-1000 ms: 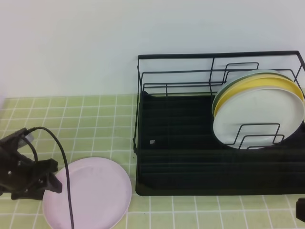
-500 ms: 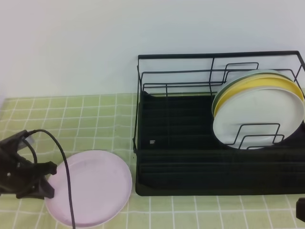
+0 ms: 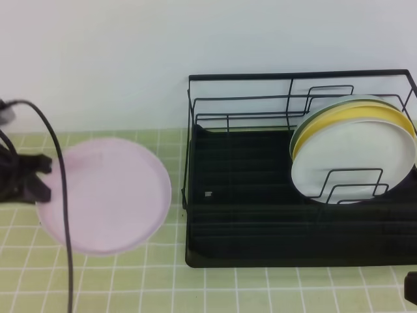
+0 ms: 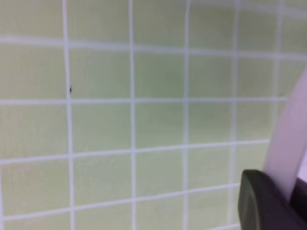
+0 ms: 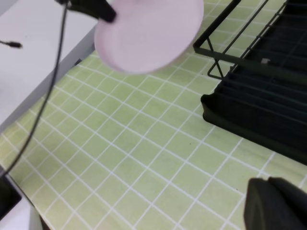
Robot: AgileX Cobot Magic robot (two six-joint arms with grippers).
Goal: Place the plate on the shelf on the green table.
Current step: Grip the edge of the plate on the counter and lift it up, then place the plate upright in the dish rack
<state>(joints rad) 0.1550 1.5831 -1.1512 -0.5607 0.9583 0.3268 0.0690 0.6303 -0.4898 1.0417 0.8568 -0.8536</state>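
My left gripper (image 3: 40,177) is at the far left, raised above the counter, with its jaws clamped on the rim of the plate (image 3: 104,194). My right gripper (image 5: 276,203) stays low at the near right corner, its 2 jaws closed, holding nothing.

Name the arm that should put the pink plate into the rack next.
Left. Its gripper is shut on the pink plate's edge, raised beside the rack. The right gripper is shut, holding nothing, low over the tiles.
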